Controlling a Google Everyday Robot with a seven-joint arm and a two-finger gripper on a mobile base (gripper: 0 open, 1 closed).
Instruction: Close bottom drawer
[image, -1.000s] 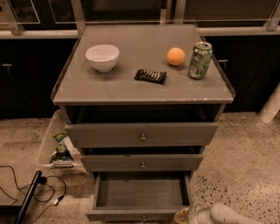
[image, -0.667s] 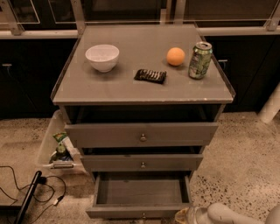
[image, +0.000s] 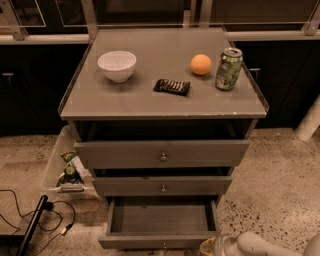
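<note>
1. Position of the work item. The bottom drawer (image: 160, 218) stands open at the lower centre of the frame. It projects well forward of the middle drawer (image: 195, 186) and the top drawer (image: 200, 151), so its bare floor is visible. Its slim front panel and brass knob (image: 163, 245) lie at the bottom edge of the frame.

2. Position of the gripper. The gripper (image: 210, 246) is at the lower right of the frame, at the end of the white arm (image: 250, 244). It sits low, just beside the right end of the drawer front, probably touching it, though the frame edge crops the contact. This height and placement suit a push on the panel toward the cabinet.

3. Gripper state. Whether it is released or clenched cannot be told from this view.

4. Caution. A bowl (image: 117, 65), an orange (image: 201, 64), a can (image: 228, 69) and a dark packet (image: 172, 86) rest on the cabinet top (image: 150, 105). A hard shove may jolt them.
</note>
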